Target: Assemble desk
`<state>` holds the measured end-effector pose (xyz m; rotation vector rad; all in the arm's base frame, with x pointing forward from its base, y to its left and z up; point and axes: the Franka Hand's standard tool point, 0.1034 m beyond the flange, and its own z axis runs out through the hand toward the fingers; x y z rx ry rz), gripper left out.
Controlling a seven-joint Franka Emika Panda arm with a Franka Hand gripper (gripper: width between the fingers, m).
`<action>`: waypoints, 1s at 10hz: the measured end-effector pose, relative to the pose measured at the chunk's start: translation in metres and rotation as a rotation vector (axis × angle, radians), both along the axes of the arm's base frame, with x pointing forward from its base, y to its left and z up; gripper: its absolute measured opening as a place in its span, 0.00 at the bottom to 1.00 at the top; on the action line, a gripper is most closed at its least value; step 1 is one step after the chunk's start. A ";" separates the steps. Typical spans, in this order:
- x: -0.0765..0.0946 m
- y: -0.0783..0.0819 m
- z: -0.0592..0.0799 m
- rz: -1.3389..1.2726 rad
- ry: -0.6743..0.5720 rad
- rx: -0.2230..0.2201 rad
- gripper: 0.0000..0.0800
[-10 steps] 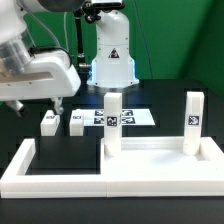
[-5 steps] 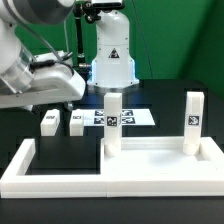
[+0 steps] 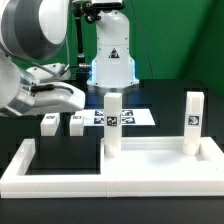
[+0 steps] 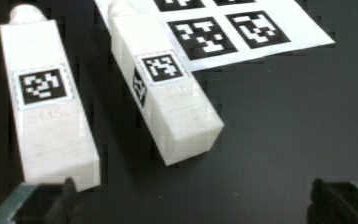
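On the exterior view's left, the robot arm hangs low over the black table. In the wrist view its gripper is released: the two fingertips stand wide apart with only bare table between them. Just beyond them, two loose legs lie flat side by side, the first loose leg and the second loose leg, the second just beside the marker board. Further right, the tabletop lies inside the corner of the white fence. On it stand two upright legs, the near upright leg and the far upright leg, one at each end
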<state>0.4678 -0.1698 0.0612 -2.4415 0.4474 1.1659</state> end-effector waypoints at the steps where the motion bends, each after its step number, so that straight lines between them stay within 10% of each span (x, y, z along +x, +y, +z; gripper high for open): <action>1: 0.000 0.000 0.000 0.000 -0.001 -0.001 0.81; 10: -0.023 0.036 -0.026 0.039 0.017 -0.023 0.81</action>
